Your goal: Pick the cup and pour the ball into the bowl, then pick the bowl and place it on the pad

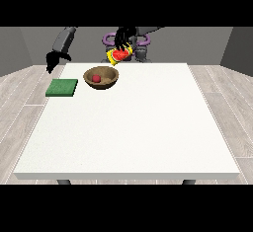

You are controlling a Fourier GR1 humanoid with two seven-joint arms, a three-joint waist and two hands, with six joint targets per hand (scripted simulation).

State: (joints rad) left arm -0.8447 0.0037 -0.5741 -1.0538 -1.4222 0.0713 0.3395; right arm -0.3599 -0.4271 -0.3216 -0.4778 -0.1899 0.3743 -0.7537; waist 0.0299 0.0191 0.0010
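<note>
With the ball [96, 79] already lying in the bowl [106, 83], the pour looks done, and what is left is to put the cup [118, 55] aside, pick up the bowl and set it on the pad [62, 87]. The hand at the view's right [122, 39] holds the cup tilted in the air just behind the bowl, fingers curled round it. The hand at the view's left [52, 60] hangs past the table's [133, 127] far corner, behind the pad, and whether its fingers are open or closed cannot be told.
</note>
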